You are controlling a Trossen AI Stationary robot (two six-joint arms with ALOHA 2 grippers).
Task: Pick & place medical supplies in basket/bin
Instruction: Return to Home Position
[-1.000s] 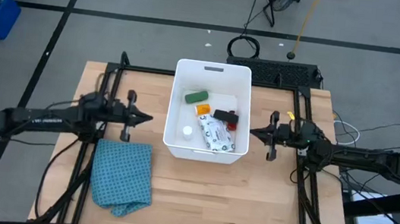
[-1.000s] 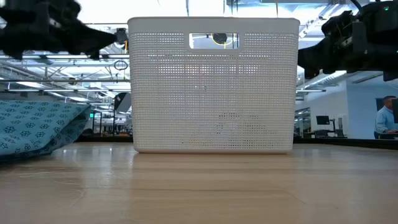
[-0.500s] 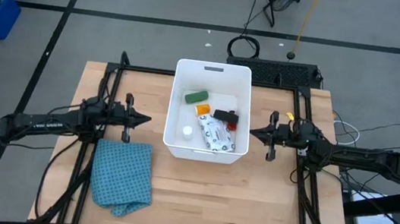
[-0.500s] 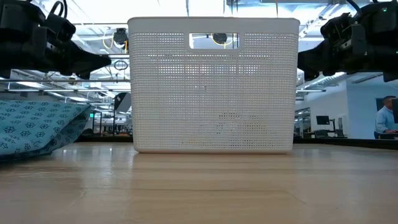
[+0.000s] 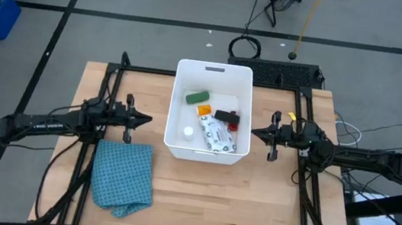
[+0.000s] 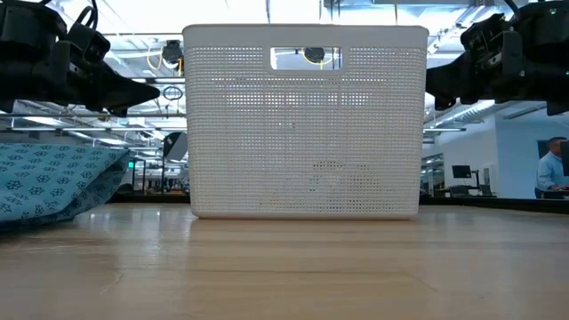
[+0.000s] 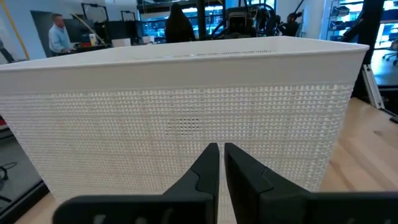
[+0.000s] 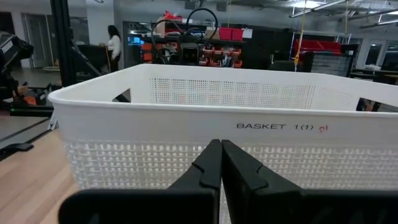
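The white basket (image 5: 244,83) stands mid-table. Inside it lie the medical supplies: a green oblong piece (image 5: 197,97), an orange pill bottle (image 5: 203,110), a black oblong piece (image 5: 223,116), a small red tube (image 5: 234,121) and a flat white printed packet (image 5: 218,135). My left gripper (image 5: 148,119) hovers level just off the basket's left wall, fingers together but for a thin slit (image 7: 221,149), holding nothing. My right gripper (image 5: 254,134) hovers level off the right wall, shut and empty (image 8: 221,144).
A blue checked cloth (image 5: 125,178) lies crumpled on the table near the front left, below my left arm. Black frame rails (image 5: 117,79) run along both table sides. Bare wood lies in front of the basket.
My left gripper has sunk lower and drawn back a little toward the table's left edge, away from the basket wall, then kept still. The basket and the things in it have not moved.
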